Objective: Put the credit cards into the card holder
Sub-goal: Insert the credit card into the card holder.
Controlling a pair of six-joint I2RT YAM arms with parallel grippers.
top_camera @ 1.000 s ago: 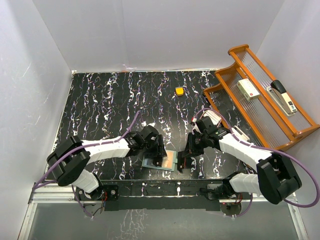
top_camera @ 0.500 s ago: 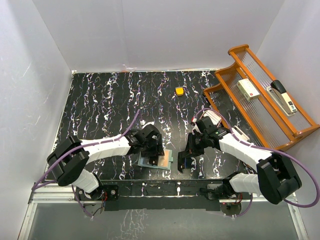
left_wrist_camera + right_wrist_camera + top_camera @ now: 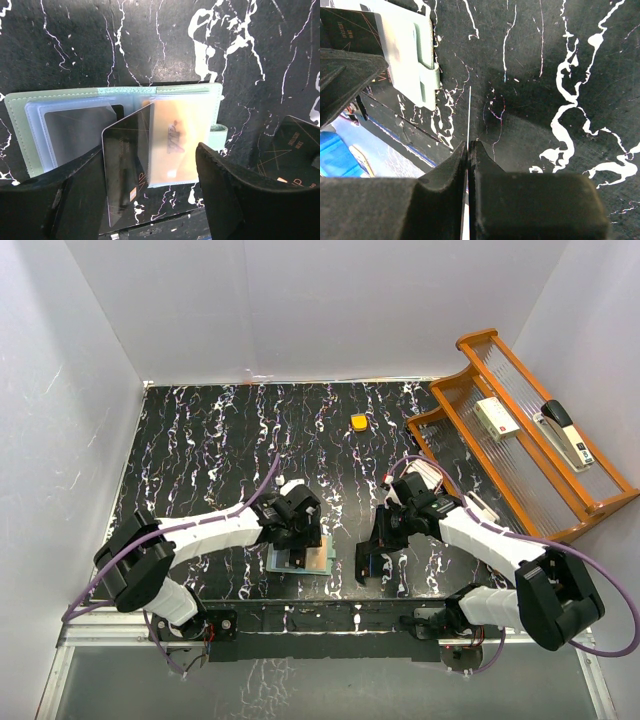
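Close to the near edge of the table (image 3: 200,460), between the two arms, the card holder (image 3: 115,91) lies open and flat. Its clear pockets face up and its snap tab (image 3: 219,136) is on the right. A yellow-tan card (image 3: 177,140) sits in the right-hand pocket, and a sleeved dark card (image 3: 75,132) shows behind the plastic of the left-hand one. A loose dark card (image 3: 125,170) lies askew across the fold, one long edge lifted and one end sticking out past the holder's edge. Whether its other end is inside a pocket cannot be told.

The left gripper (image 3: 150,146) hangs right over the holder with its fingers (image 3: 235,195) spread wide, one on each side of the loose dark card. The right-hand finger is well apart from the card. The left-hand finger is just beside it, and contact cannot be told.

Just right of the holder, the right gripper (image 3: 469,145) points down at the table. Its fingers are pressed together on a held card (image 3: 469,115), which stands upright and shows edge-on as a thin line.

Farther back, near the middle, a small orange block (image 3: 358,422) lies alone. At the far right stands a wooden rack (image 3: 475,340) holding a stapler (image 3: 565,435) and a small white box (image 3: 497,417).
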